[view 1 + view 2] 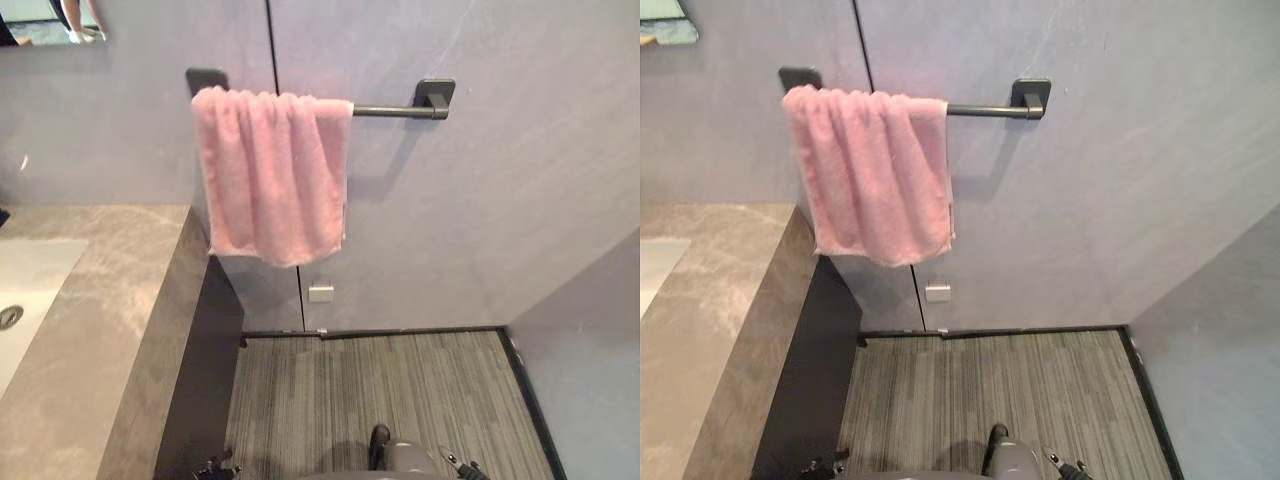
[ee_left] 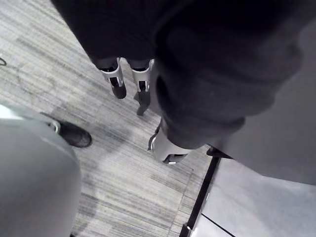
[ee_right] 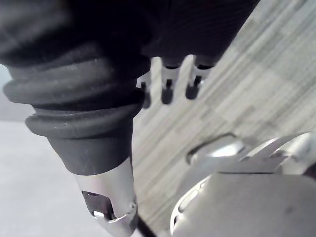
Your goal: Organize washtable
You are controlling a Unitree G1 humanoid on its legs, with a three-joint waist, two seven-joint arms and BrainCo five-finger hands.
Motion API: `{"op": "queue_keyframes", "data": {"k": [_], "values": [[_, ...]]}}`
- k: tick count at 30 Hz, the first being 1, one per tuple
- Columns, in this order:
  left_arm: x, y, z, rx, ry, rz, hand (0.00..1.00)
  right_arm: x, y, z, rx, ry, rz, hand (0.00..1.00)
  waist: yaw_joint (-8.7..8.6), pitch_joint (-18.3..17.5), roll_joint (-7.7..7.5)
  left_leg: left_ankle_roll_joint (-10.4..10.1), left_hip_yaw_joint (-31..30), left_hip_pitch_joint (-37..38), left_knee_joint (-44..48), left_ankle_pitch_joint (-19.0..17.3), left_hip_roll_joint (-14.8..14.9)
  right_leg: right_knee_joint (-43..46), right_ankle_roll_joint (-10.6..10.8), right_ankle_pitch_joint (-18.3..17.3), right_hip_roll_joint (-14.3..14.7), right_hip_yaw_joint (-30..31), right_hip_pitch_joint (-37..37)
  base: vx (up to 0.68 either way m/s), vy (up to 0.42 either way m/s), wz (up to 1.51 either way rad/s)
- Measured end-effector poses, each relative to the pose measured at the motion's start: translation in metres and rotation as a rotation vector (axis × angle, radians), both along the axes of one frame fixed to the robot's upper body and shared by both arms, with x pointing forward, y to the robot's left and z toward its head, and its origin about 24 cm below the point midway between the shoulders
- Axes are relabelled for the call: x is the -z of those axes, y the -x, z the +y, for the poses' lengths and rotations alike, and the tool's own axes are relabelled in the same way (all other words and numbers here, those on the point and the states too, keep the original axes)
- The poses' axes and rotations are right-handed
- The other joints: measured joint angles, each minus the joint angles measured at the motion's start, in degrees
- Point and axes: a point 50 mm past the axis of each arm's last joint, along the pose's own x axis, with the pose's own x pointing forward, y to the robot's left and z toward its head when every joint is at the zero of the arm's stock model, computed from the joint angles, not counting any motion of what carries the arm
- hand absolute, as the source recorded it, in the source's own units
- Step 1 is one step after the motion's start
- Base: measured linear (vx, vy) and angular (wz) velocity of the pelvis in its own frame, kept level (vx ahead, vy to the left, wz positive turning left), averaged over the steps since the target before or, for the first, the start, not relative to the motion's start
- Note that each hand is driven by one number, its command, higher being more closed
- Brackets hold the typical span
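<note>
- Surface: grey stone, at the left, with a pale sink set in; the part in view carries no loose items
- Towel: pink, draped over the dark wall bar, bunched at its left end, just past the surface's edge; probably the item to handle, so reach high and take both hanging layers together
- Left hand and right hand: low over the carpeted floor, fingers straight and relaxed, holding nothing
</note>
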Motion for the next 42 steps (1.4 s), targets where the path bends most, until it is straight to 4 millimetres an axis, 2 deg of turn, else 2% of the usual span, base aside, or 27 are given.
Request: {"op": "queue_keyframes", "data": {"k": [2, 3, 4, 6, 7, 8, 10, 11, 12, 13, 14, 15, 18, 20, 22, 24, 27, 32, 37, 39, 42], "values": [[-0.001, -0.002, 0.001, 0.001, -0.004, -0.009, 0.0, 0.0, -0.003, 0.001, -0.008, 0.0, -0.007, 0.0, -0.21, 0.1, -0.06, -0.8, -0.1, -4.3, 12.7, -0.3, 0.5, -0.7, -1.2, -0.6, 0.1, -0.8, 3.3, 0.39, -0.177, 0.04], [-0.001, -0.005, -0.003, -0.001, 0.002, -0.021, 0.0, 0.0, -0.001, 0.001, -0.017, 0.003, 0.0, 0.0, 0.07, 0.4, -0.28, -3.1, -0.2, -7.4, 22.5, 0.5, 1.4, -3.0, -1.7, -0.9, 0.8, -1.2, 7.1, 0.48, -0.157, 0.05], [-0.002, -0.008, -0.003, -0.005, 0.001, -0.04, 0.0, 0.0, -0.001, 0.002, -0.037, 0.004, 0.005, 0.0, 0.36, 0.4, 0.2, -4.3, 0.0, -9.9, 31.6, 0.6, 2.6, -5.5, -2.0, -1.1, 1.5, -1.6, 11.0, 0.47, -0.127, 0.01], [-0.003, -0.011, -0.005, -0.015, 0.006, -0.056, 0.0, -0.001, -0.004, 0.002, -0.056, 0.011, -0.001, 0.0, 0.55, 0.5, 0.3, -4.1, 1.6, -12.5, 37.4, 0.4, 3.3, -8.0, -2.1, -1.1, 1.6, -1.7, 14.8, 0.3, -0.033, 0.02], [-0.004, -0.015, -0.007, -0.033, 0.012, -0.082, 0.0, -0.002, -0.008, 0.001, -0.07, 0.017, -0.011, 0.0, 0.84, 0.6, 0.0, -3.3, 4.8, -15.6, 38.3, -1.2, 3.3, -10.0, -2.1, -1.1, 1.0, -1.7, 17.7, 0.25, 0.004, 0.01], [-0.004, -0.017, -0.008, -0.035, 0.015, -0.089, 0.0, -0.002, -0.009, 0.001, -0.071, 0.018, -0.012, 0.0, 1.25, 0.6, -0.03, -2.8, 5.6, -16.6, 36.7, -2.0, 3.2, -10.0, -2.0, -1.1, 0.7, -1.6, 18.2, 0.19, 0.06, -0.01], [-0.005, -0.022, -0.008, -0.034, 0.017, -0.101, 0.0, -0.003, -0.012, 0.0, -0.073, 0.02, -0.019, 0.0, 1.63, 0.6, -0.14, -2.5, 5.6, -18.3, 26.0, -1.8, 1.5, -10.0, -1.4, -1.4, -0.5, -1.6, 19.3, 0.14, 0.122, -0.01], [-0.005, -0.023, -0.01, -0.02, 0.02, -0.1, 0.0, -0.004, -0.014, -0.007, -0.076, 0.038, -0.023, 0.0, 1.58, 0.4, 0.8, -1.7, 4.3, -18.6, 15.5, 4.6, 0.9, -9.9, 0.6, -2.4, -0.2, -1.5, 19.8, 0.15, 0.177, 0.03], [-0.006, -0.025, -0.006, -0.018, 0.008, -0.104, 0.0, -0.002, -0.014, 0.001, -0.086, 0.017, -0.014, 0.0, 1.69, 0.3, -0.22, -0.2, 4.5, -17.6, 13.9, 5.6, -1.2, -10.7, 2.6, -3.3, -1.3, -0.6, 20.1, 0.19, 0.186, 0.1], [-0.007, -0.026, -0.002, -0.004, -0.008, -0.107, 0.0, -0.001, -0.013, 0.004, -0.093, 0.006, -0.01, 0.0, 1.64, 0.2, -1.24, 0.1, 4.4, -17.0, 12.3, 6.4, -2.2, -11.5, 2.7, -3.3, -2.0, -0.2, 20.1, 0.18, 0.154, 0.2], [-0.009, -0.029, 0.006, 0.013, -0.031, -0.112, 0.0, 0.0, -0.012, 0.008, -0.087, -0.005, -0.004, 0.0, 1.6, -0.1, -2.89, 0.8, 4.6, -16.3, 9.4, 7.8, -3.7, -12.3, 3.2, -3.3, -3.1, 0.2, 20.0, 0.14, 0.102, 0.23], [-0.011, -0.032, 0.011, 0.018, -0.047, -0.12, 0.0, 0.0, -0.011, 0.008, -0.076, -0.007, -0.002, 0.0, 1.71, 0.1, -3.53, 1.1, 4.7, -15.7, 7.9, 8.4, -4.4, -12.8, 3.2, -3.2, -3.6, 0.4, 20.2, 0.1, 0.072, 0.14], [-0.015, -0.032, 0.021, 0.013, -0.087, -0.135, 0.0, 0.0, -0.01, 0.006, -0.062, 0.006, 0.004, 0.0, 1.74, -0.1, -3.65, 1.4, 5.6, -12.5, 3.7, 9.6, -5.5, -13.0, 3.3, -3.0, -4.1, 2.3, 20.8, 0.08, 0.044, -0.11], [-0.024, -0.046, 0.029, 0.022, -0.123, -0.202, 0.0, 0.0, -0.01, 0.006, -0.061, 0.009, 0.005, 0.0, 1.68, -0.1, -3.64, 1.3, 5.7, -11.4, 0.8, 11.1, -5.9, -13.6, 3.3, -2.9, -4.0, 2.6, 20.7, 0.02, -0.011, -0.08], [-0.041, -0.068, 0.038, 0.059, -0.175, -0.313, 0.0, 0.0, -0.007, 0.004, -0.068, 0.015, 0.015, 0.0, 1.6, 0.3, -2.58, 1.2, 5.4, -10.8, -2.5, 13.2, -5.8, -14.1, 3.4, -2.8, -3.6, 2.5, 20.1, -0.03, -0.059, 0.03], [-0.053, -0.081, 0.043, 0.07, -0.202, -0.394, 0.0, 0.0, -0.001, 0.002, -0.095, 0.028, 0.035, 0.0, 1.54, 0.1, -1.62, 1.5, 5.4, -9.9, -5.1, 14.4, -5.7, -14.2, 3.2, -2.6, -3.2, 2.7, 19.7, -0.02, -0.045, -0.04], [-0.075, -0.092, 0.05, 0.091, -0.254, -0.51, 0.0, 0.0, 0.003, -0.004, -0.136, 0.05, 0.055, 0.0, 1.55, -0.3, -1.09, 1.5, 5.5, -8.8, -7.1, 15.1, -5.6, -14.4, 3.1, -2.5, -3.0, 3.1, 19.7, 0.0, -0.012, -0.07], [-0.113, -0.107, 0.064, 0.238, -0.333, -0.662, 0.0, -0.001, -0.001, -0.003, -0.213, 0.053, 0.045, 0.0, 1.69, -0.5, -2.5, 1.5, 5.7, -9.1, -7.2, 15.1, -5.8, -15.6, 3.2, -1.9, -3.0, 3.4, 19.7, 0.0, 0.011, -0.03], [-0.148, -0.124, 0.062, 0.267, -0.375, -0.835, 0.0, -0.002, -0.009, -0.001, -0.262, 0.053, 0.024, 0.0, 2.38, -0.5, -2.47, 1.5, 5.6, -9.2, -7.2, 15.1, -6.0, -16.2, 3.2, -1.7, -3.1, 3.3, 19.8, 0.0, 0.0, 0.0], [-0.169, -0.132, 0.058, 0.265, -0.407, -0.939, 0.0, -0.002, -0.008, -0.002, -0.27, 0.057, 0.027, 0.0, 3.02, -0.5, -2.39, 1.5, 5.2, -9.1, -7.3, 15.1, -6.0, -16.9, 3.2, -1.7, -3.0, 3.0, 20.5, 0.01, -0.021, 0.09], [-0.184, -0.135, 0.055, 0.253, -0.427, -1.016, 0.0, -0.003, -0.01, -0.003, -0.271, 0.061, 0.023, 0.0, 3.07, -0.5, -2.16, 1.5, 4.4, -9.2, -7.3, 15.1, -6.0, -17.2, 3.1, -1.7, -2.8, 2.0, 21.1, 0.02, -0.03, 0.16]]}}
